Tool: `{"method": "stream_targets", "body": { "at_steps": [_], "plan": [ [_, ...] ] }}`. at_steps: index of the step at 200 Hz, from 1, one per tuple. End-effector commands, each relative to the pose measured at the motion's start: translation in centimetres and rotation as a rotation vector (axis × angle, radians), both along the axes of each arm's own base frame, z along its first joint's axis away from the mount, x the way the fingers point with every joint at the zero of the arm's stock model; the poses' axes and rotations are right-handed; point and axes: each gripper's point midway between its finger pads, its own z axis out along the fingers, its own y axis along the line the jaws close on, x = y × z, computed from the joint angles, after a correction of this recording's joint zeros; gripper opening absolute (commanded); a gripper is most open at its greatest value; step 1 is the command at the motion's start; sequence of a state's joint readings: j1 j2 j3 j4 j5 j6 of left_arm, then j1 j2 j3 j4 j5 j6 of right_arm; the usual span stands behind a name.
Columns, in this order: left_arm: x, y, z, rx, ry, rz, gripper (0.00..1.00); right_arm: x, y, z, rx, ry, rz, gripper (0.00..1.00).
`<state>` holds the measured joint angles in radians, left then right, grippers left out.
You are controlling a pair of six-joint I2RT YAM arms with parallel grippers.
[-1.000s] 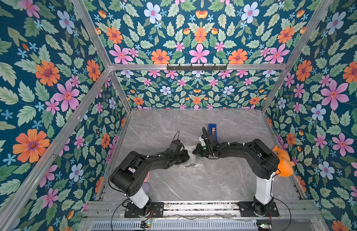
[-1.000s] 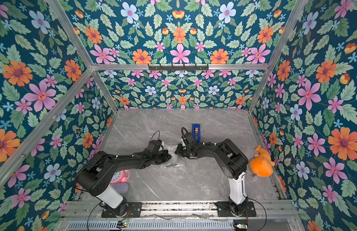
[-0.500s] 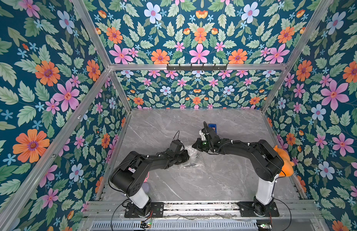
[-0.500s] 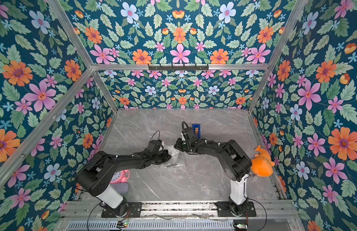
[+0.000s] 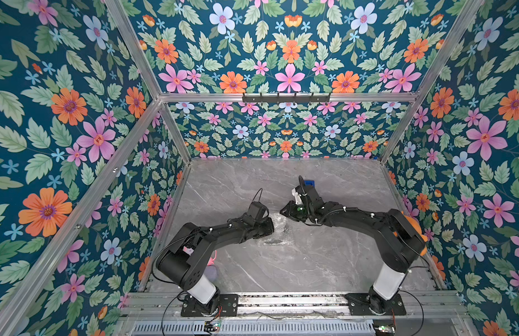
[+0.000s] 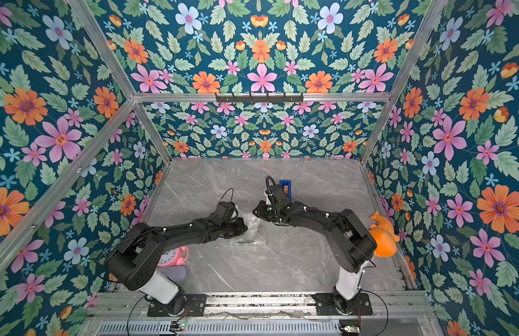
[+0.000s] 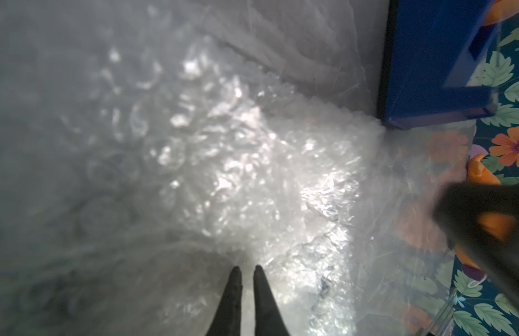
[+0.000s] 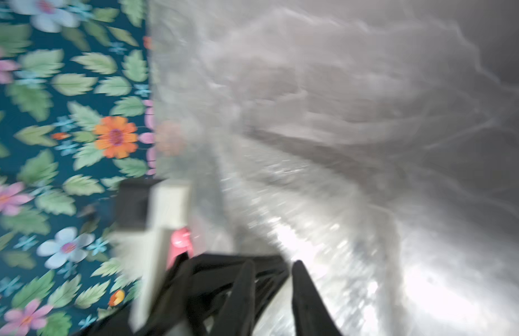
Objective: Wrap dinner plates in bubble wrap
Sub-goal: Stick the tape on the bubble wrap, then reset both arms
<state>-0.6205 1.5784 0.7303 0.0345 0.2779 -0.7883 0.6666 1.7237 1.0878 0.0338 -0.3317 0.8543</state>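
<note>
Left gripper and right gripper just let go
Left a sliver open, right wider; bubble wrap bunched just ahead, so this fold's probably done.

The bubble wrap between the black left gripper and black right gripper is clear, dimpled, silvery-white; the table beneath the jaws is grey marble veined white; the walls are teal with orange, pink, pale-blue flowers and green leaves; beyond the right jaws, a blue box.
</note>
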Motion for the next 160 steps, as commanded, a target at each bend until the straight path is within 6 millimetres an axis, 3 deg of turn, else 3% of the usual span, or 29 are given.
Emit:
{"method": "stream_targets", "body": {
  "at_steps": [1,31,53,81,92,99,107,119,131,141,160],
  "plan": [
    [0.6,0.5,1.8,0.046,-0.03,-0.005,0.24,-1.9,-2.2,2.9,-0.083,-0.046,0.005,0.34],
    [2.1,-0.1,5.8,0.033,-0.104,0.003,0.37,-4.5,-7.4,5.9,-0.199,-0.111,-0.065,0.46],
    [2.6,0.3,8.1,0.053,-0.152,0.003,0.49,-6.5,-13.1,6.8,-0.342,-0.163,-0.178,0.57],
    [4.6,3.1,12.4,0.168,-0.302,0.066,0.54,-8.2,-20.9,6.3,-0.572,-0.264,-0.347,0.69],
    [5.9,5.2,14.5,0.228,-0.381,0.134,0.56,-8.7,-23.7,5.5,-0.677,-0.335,-0.389,0.68],
    [6.7,6.8,15.7,0.27,-0.429,0.184,0.59,-9.0,-25.4,5.2,-0.73,-0.375,-0.415,0.74],
    [7.7,9.2,16.7,0.326,-0.474,0.266,0.64,-9.2,-27.4,4.8,-0.777,-0.387,-0.468,0.81],
    [9.1,13.2,17.4,0.414,-0.51,0.394,0.65,-9.2,-30.9,3.9,-0.835,-0.342,-0.574,0.82],
    [10.1,17.8,17.1,0.491,-0.503,0.52,0.64,-9.1,-33.6,2.6,-0.877,-0.281,-0.623,0.81],
    [11.1,20.2,16.4,0.529,-0.516,0.551,0.68,-9.2,-35.9,2.2,-0.903,-0.224,-0.69,0.79],
    [11.8,24.7,14.0,0.746,-0.535,0.623,0.85,-8.5,-38.8,1.9,-0.984,-0.236,-0.756,0.79]
  ]
}}
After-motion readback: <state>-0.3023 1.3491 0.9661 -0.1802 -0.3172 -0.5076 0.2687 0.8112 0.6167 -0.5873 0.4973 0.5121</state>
